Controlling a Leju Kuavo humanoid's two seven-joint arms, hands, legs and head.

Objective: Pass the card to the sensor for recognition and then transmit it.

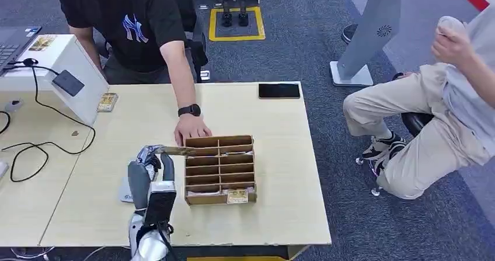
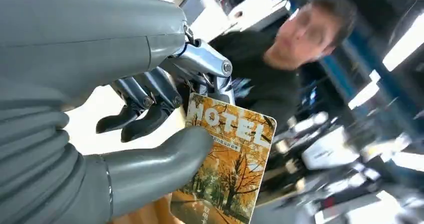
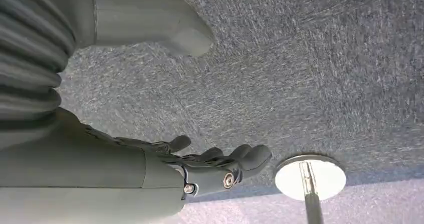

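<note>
The left robot hand [image 1: 150,169] is seen at the near left of the counter [image 1: 274,156], just left of the cardboard slot box [image 1: 220,169], and it is clamped on a hotel key card [image 2: 225,164]. In the left wrist view the card is pinched near one short end between the thick thumb [image 2: 160,164] and the darker fingers [image 2: 145,119], with most of its printed face standing free beyond the grip. The card is judged to be light, thin and stiff, with a glossy face that is likely slippery; little squeeze should be needed, but a slide or a swivel in the pinch is the risk. A hold at one end, flat faces between thumb and fingers, is judged best, so that the free end can be presented to the reader. The right robot hand [image 3: 215,166] hangs over the grey carpet [image 3: 310,73], fingers apart and nothing held.

In the head view another card [image 1: 237,197] lies at the near edge of the slot box. At its far left corner a person's hand [image 1: 190,128] rests on the counter. Farther left, a white slanted stand [image 1: 79,77] carries a dark pad [image 1: 68,83] with a cable, taken to be the sensor, and a further card [image 1: 107,101] lies just beside it. At the far edge lies a black phone [image 1: 279,90].
</note>
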